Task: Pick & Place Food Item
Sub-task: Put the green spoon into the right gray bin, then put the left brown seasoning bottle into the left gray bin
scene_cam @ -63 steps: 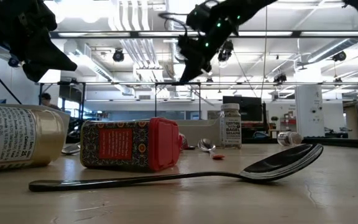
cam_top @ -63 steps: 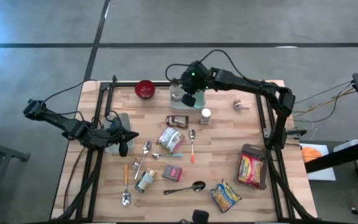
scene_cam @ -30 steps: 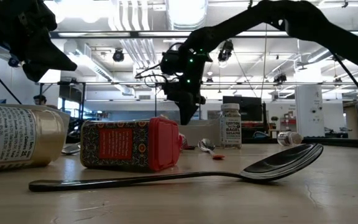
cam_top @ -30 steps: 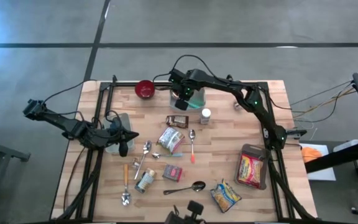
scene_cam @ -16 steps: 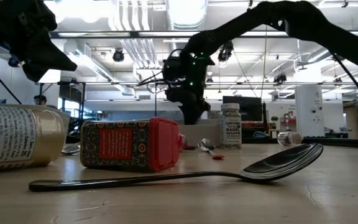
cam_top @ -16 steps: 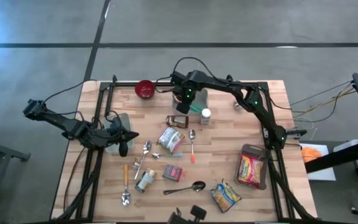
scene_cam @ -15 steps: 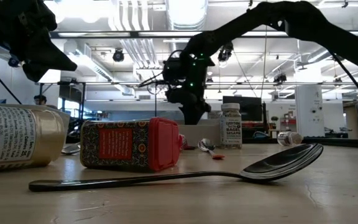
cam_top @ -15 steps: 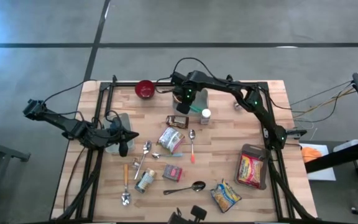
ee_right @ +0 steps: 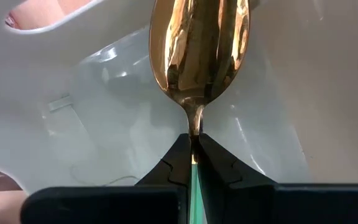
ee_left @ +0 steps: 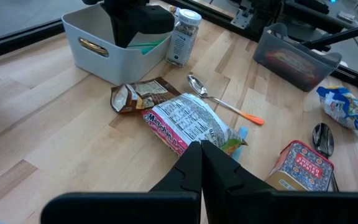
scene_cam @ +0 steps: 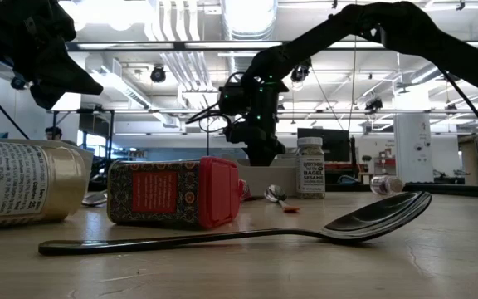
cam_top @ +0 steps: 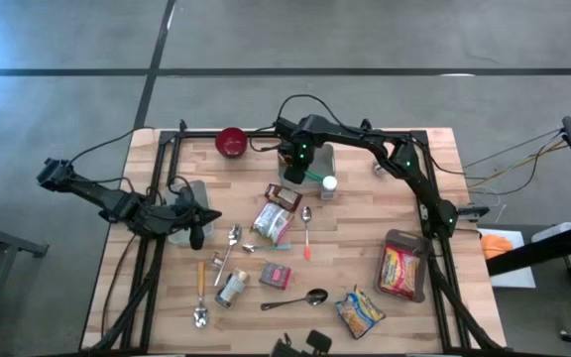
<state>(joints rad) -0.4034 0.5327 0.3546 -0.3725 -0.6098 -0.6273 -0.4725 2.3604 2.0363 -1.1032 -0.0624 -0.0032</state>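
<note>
My right gripper [ee_right: 193,140] hangs over the white bin [cam_top: 319,159] at the table's far middle, its fingers down inside it, shut on a gold spoon [ee_right: 197,43] with a green handle [ee_left: 155,43]. Near that bin a brown packet [cam_top: 285,196] and a pink noodle packet [cam_top: 273,222] lie flat on the table. My left gripper [ee_left: 201,149] hovers shut and holding nothing at the table's left side [cam_top: 197,236], pointing toward those packets. My right gripper pinches the spoon's thin neck [ee_right: 193,123] between its two fingers, where the gold bowl meets the green handle. The fingers point down and the spoon lies across them. The bowl sticks out to one side of the fingertips inside the bin; whether it touches the bin's floor I cannot tell.
A seasoning jar [cam_top: 328,184] stands beside the bin, a red bowl [cam_top: 231,142] at the far left. Spoons [cam_top: 306,226], a red tin [scene_cam: 173,193], a lying jar [cam_top: 231,288], a snack bag [cam_top: 359,310] and a grey tray [cam_top: 401,266] fill the near half.
My right gripper has sunk with the spoon, tipping to point straight down into the white bin. It has stayed shut on the spoon.
</note>
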